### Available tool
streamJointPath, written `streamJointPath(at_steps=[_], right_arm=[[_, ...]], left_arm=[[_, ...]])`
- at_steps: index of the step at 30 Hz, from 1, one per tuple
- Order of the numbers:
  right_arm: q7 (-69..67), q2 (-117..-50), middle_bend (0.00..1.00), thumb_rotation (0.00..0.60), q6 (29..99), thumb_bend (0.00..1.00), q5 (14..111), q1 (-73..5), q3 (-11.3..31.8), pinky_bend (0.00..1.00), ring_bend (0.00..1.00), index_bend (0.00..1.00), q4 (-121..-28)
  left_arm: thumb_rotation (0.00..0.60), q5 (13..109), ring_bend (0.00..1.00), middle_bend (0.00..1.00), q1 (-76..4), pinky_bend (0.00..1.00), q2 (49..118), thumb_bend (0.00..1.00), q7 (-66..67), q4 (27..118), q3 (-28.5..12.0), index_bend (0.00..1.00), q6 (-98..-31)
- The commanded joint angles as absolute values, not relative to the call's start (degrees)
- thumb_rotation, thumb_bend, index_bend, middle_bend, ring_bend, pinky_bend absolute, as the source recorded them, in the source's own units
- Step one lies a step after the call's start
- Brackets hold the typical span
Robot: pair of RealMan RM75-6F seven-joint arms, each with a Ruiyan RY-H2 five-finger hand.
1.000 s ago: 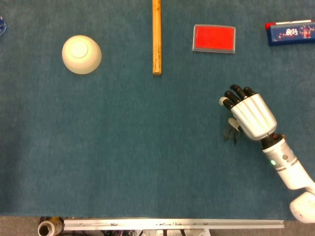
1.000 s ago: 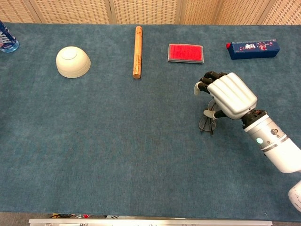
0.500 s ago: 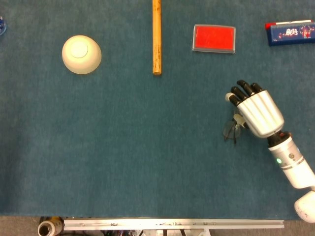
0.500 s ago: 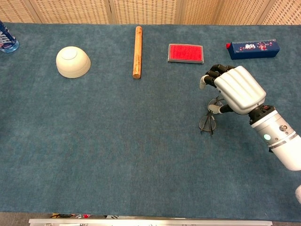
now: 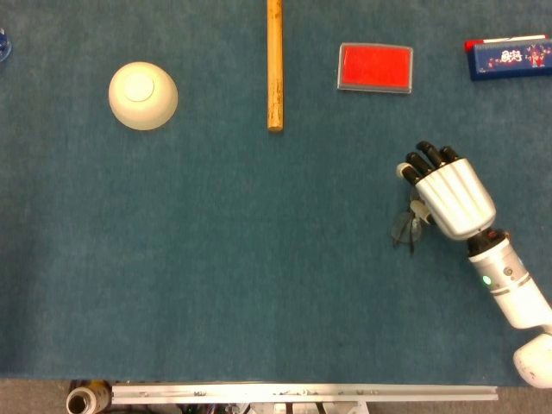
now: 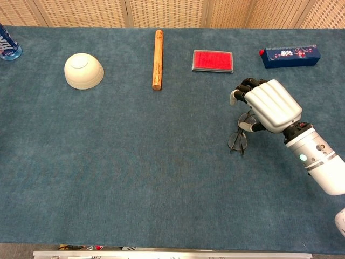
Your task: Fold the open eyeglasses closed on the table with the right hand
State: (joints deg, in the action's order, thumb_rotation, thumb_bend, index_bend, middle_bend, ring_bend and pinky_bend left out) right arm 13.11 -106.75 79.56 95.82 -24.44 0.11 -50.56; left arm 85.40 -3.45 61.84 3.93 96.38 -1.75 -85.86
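Note:
The eyeglasses lie on the blue table cloth at the right, thin dark frame, one lens plainly showing. My right hand hovers palm down just right of and beyond them, fingers bent downward and thumb tip at the far part of the frame. Whether the thumb touches the frame cannot be told. The far lens and the temples are partly hidden under the hand. The left hand appears in neither view.
An upturned cream bowl sits at the far left. A wooden rod, a red case and a blue box lie along the back. A bottle stands at the far-left corner.
The right hand has shifted right and slightly away from me, uncovering more of the eyeglasses. In the last half second it has barely moved. The glasses stay on the cloth.

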Motion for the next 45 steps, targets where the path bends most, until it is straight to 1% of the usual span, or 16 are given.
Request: streamJointPath(at_steps=[1, 9, 15, 21, 26, 32, 38, 45], right_arm=[[12.89, -106.92, 0.46, 0.600, 79.48, 0.04, 95.71, -24.38, 0.07, 0.47, 0.28, 0.46, -50.10], [12.22, -106.99, 0.46, 0.600, 79.57, 0.04, 95.49, -24.40, 0.21, 0.47, 0.28, 0.46, -49.50], [11.50, -104.78, 0.46, 0.600, 83.14, 0.04, 97.17, -24.10, 0.10, 0.47, 0.28, 0.46, -54.00], [15.98, -97.96, 0.46, 0.600, 88.58, 0.04, 100.23, -22.86, -0.17, 0.47, 0.28, 0.46, -64.23], [21.55, -90.58, 0.46, 0.600, 92.37, 0.04, 102.66, -21.06, -0.49, 0.47, 0.28, 0.46, -72.37], [25.93, -83.06, 0.46, 0.600, 95.80, 0.04, 103.32, -17.80, -0.64, 0.47, 0.28, 0.46, -78.80], [26.93, -78.65, 0.45, 0.600, 97.92, 0.04, 101.51, -14.11, -0.57, 0.47, 0.28, 0.46, -80.79], [23.55, -77.21, 0.44, 0.600, 100.06, 0.04, 98.82, -10.58, 0.15, 0.47, 0.28, 0.46, -78.76]], left_arm=[[0.600, 85.43, 0.15, 0.34, -3.43, 0.32, 61.84, 0.44, 3.94, 96.40, -1.75, 0.42, -85.89], [0.600, 85.34, 0.15, 0.34, -3.48, 0.32, 61.89, 0.44, 4.11, 96.37, -1.74, 0.42, -85.74], [0.600, 85.35, 0.15, 0.34, -3.45, 0.32, 61.90, 0.44, 4.11, 96.39, -1.78, 0.42, -85.84], [0.600, 85.68, 0.15, 0.34, -3.40, 0.32, 62.00, 0.44, 4.52, 96.43, -1.64, 0.42, -86.02], [0.600, 85.73, 0.15, 0.34, -3.41, 0.32, 62.22, 0.44, 5.08, 96.40, -1.61, 0.42, -86.02], [0.600, 85.62, 0.15, 0.34, -3.43, 0.32, 62.46, 0.44, 5.39, 96.30, -1.76, 0.42, -86.14], [0.600, 85.85, 0.15, 0.34, -3.45, 0.32, 62.76, 0.44, 4.75, 95.84, -2.06, 0.42, -86.66], [0.600, 86.01, 0.15, 0.34, -3.48, 0.32, 62.97, 0.44, 3.97, 95.22, -2.37, 0.42, -87.10]])
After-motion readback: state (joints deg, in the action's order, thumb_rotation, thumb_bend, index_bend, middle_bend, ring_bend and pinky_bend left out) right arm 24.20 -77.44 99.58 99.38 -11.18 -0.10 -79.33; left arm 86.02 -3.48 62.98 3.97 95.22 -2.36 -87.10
